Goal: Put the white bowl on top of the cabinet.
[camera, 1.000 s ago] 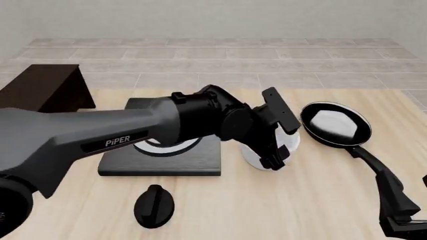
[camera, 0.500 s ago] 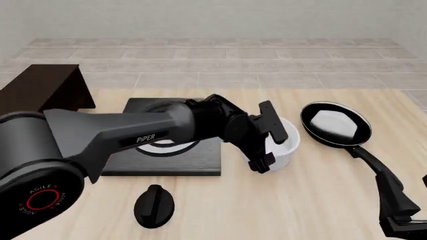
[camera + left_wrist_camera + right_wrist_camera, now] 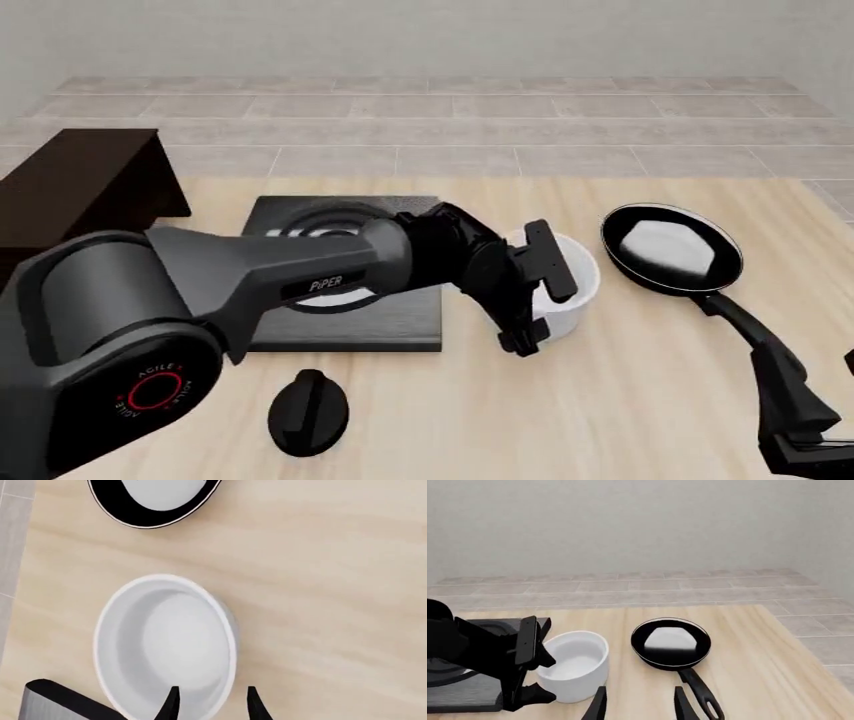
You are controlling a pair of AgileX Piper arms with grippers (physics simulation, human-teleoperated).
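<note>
Fingers point(image 3: 171, 705) astride white bowl point(image 3: 167, 645) rim

The white bowl point(image 3: 571, 285) is showing a smooth, glossy ceramic-like surface, with soft shading inside its walls. The table point(image 3: 601, 400) is displaying pale wood with a fine streaked grain and a matt finish. The frying pan point(image 3: 670, 250) is looking like black coated metal, its inside reflecting a white patch, with a thin bright rim. The stove slab point(image 3: 354, 325) is appearing matt black. The cabinet point(image 3: 83, 185) is presenting dark brown wood with little sheen. The left arm point(image 3: 267, 275) is wearing smooth grey and black plastic-like casing, faintly satin.
</note>
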